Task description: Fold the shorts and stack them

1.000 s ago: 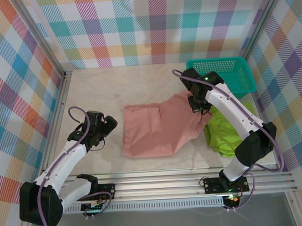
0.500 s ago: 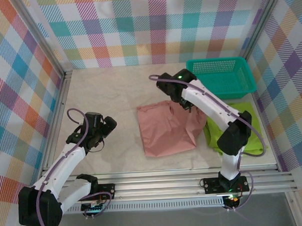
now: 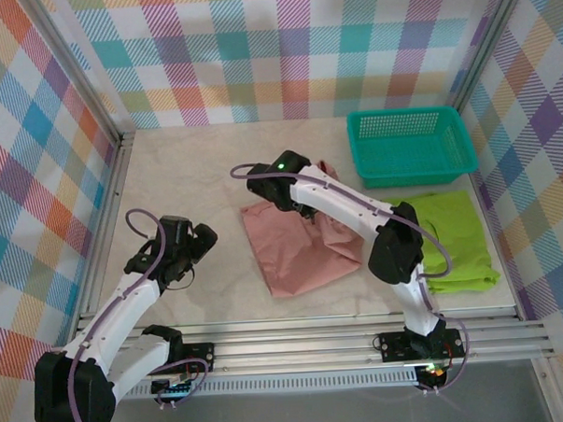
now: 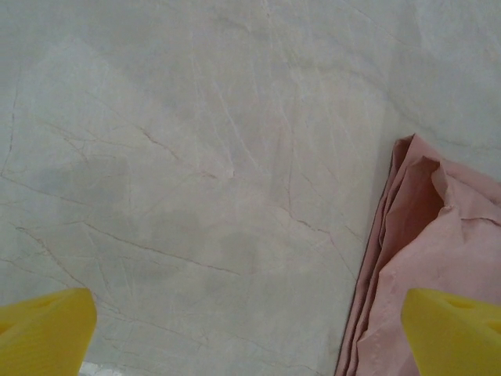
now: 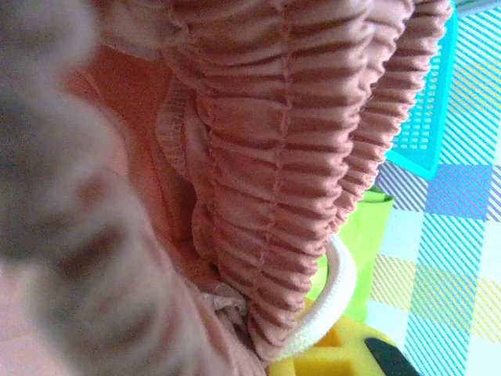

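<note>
Pink shorts (image 3: pixel 297 252), waistband (image 5: pixel 266 157) rearward, clamped in right gripper (image 3: pixel 306 206); left gripper (image 3: pixel 202 240) wide open.

Round my left pincer (image 3: pixel 201 241) the table (image 3: pixel 168 169) lies bare from 9 thru 12 o'clock, free to pass. At 3 o'clock the pink shorts (image 3: pixel 297 252) block, w/ my right arm (image 3: pixel 342 204) slung across them. Farther off: basket (image 3: pixel 415 172) at 2 o'clock, green shorts (image 3: pixel 456 241) at 3, checked walls (image 3: pixel 256 53) on three sides.

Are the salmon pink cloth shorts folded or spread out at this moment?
Partly folded: the salmon pink cloth shorts lie doubled over in layers, not spread flat, and the right gripper is shut on their gathered waistband.
</note>
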### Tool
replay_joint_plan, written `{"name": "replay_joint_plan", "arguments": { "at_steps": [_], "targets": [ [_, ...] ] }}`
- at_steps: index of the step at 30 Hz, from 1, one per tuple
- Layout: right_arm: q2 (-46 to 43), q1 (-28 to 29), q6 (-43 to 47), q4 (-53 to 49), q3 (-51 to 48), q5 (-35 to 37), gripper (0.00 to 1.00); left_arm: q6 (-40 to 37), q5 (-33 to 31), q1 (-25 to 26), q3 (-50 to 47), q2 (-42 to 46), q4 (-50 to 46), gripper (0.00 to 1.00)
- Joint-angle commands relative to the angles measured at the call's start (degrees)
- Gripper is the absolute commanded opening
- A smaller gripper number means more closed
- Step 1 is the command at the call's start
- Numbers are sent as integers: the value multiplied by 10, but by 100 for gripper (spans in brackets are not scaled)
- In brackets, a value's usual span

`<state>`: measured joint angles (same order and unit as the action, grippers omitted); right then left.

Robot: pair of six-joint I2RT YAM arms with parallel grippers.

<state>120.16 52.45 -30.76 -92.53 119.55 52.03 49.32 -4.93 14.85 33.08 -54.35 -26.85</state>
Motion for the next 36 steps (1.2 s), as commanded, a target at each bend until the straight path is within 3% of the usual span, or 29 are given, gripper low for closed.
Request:
{"name": "replay_joint_plan", "arguments": {
  "at_steps": [1, 7, 9, 12, 14, 16, 19, 21, 28, 36],
  "targets": [
    [28, 19, -30, -97, 49, -20, 1, 14, 8, -5, -11, 11, 7, 100],
    [100, 63, -7, -85, 145, -107, 8, 29, 11, -5, -20, 17, 18, 100],
    [109, 72, 10, -52, 155, -174, 15, 35, 13, -6, -23, 20, 21, 100],
    [78, 73, 41, 55, 115, -346, 24, 41, 20, -8, -25, 30, 22, 100],
    [27, 74, 53, 159, 52, -471, 58, 44, 26, -14, -23, 43, 18, 100],
    [-29, 72, 61, 258, -15, -581, 80, 46, 34, -23, -21, 59, 14, 100],
    [-132, 53, 41, 428, -148, -758, 100, 51, 56, -39, -16, 86, 6, 100],
    [-198, 25, 5, 527, -234, -830, 99, 53, 74, -46, -6, 97, -1, 100],
    [-317, -116, -49, 609, -410, -816, 99, 78, 176, -27, 33, 81, -14, 100],
    [-369, -187, -90, 662, -522, -756, 99, 145, 103, 134, 27, 45, -6, 97]
  ]
}}
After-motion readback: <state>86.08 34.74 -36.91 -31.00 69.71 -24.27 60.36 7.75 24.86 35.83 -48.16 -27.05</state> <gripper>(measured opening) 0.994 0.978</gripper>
